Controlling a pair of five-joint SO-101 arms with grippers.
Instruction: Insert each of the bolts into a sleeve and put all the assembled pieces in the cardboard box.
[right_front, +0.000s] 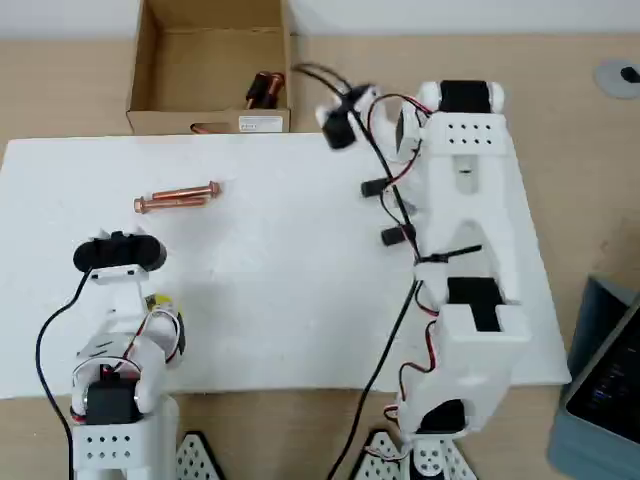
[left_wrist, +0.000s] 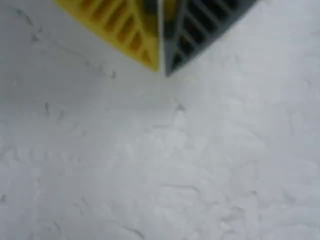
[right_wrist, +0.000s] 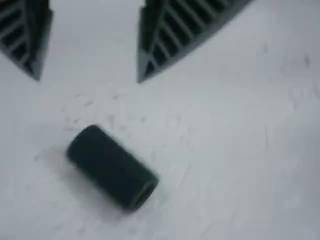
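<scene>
The left arm (right_front: 118, 330) stood at the near left of the bench (right_front: 60, 90), on a white sheet (right_front: 280, 300) that covered most of it. The left claw (left_wrist: 161, 67) hung over bare sheet, its yellow finger and dark finger pressed together at the tips with nothing between them.

Further away and a little to the right, two copper bolts (right_front: 178, 196) lay side by side on the sheet, touching, their heads at opposite ends. Beyond the sheet's far edge stood the cardboard box (right_front: 180, 122), open at the top, with copper-coloured pieces (right_front: 265, 90) in its near right corner.

To the right of centre, one black sleeve (right_front: 375, 187) lay on the sheet, and a second sleeve (right_front: 396, 236) lay just nearer, both close beside the right arm (right_front: 470, 250) and among its cables. That arm stretched along the sheet's right side towards the far edge.

The right claw (right_wrist: 90, 75) was spread wide above the sheet. A black sleeve (right_wrist: 112, 167) lay on its side close to the tips, touching neither finger; which of the two it was I could not tell.

A grey device (right_front: 605, 380) sat at the bench's near right edge.
</scene>
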